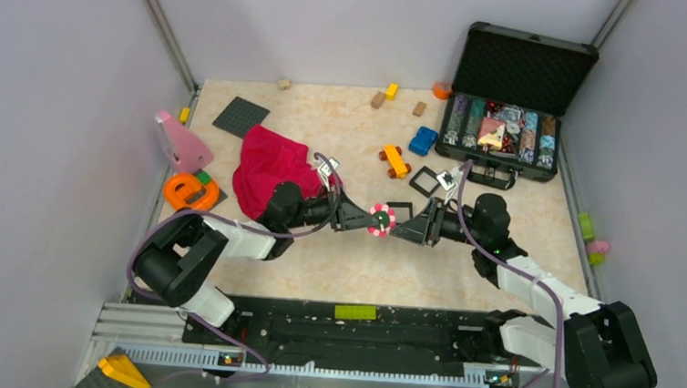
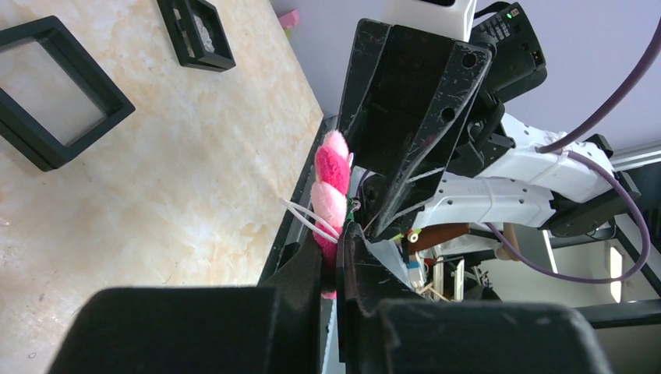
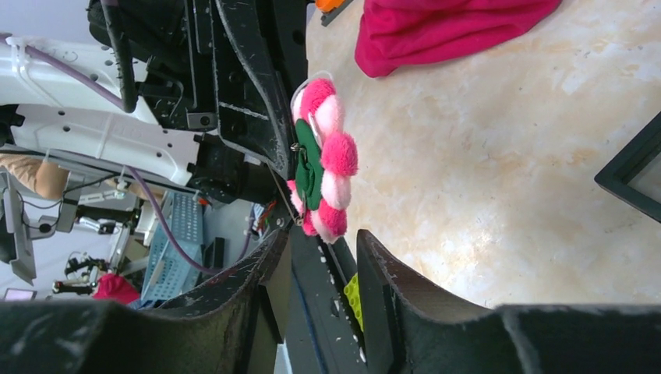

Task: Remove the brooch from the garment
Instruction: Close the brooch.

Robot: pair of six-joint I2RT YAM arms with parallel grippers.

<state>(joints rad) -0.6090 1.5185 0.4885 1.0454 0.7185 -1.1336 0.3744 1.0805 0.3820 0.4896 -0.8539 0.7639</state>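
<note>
Left fingers (image 2: 300, 284) pinched shut on brooch (image 2: 330, 183) edge; right fingers (image 3: 390, 273) parted, brooch just beyond tips, seemingly untouched.

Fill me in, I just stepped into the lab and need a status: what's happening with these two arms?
The left gripper has its jaws shut on the rim of the pink-and-white flower brooch, holding it between the two arms. The right gripper faces it from the other side with its jaws parted, its tips close to the brooch but not gripping it. The magenta garment lies crumpled on the table behind the left arm, apart from the brooch, so the brooch is already off.
</note>
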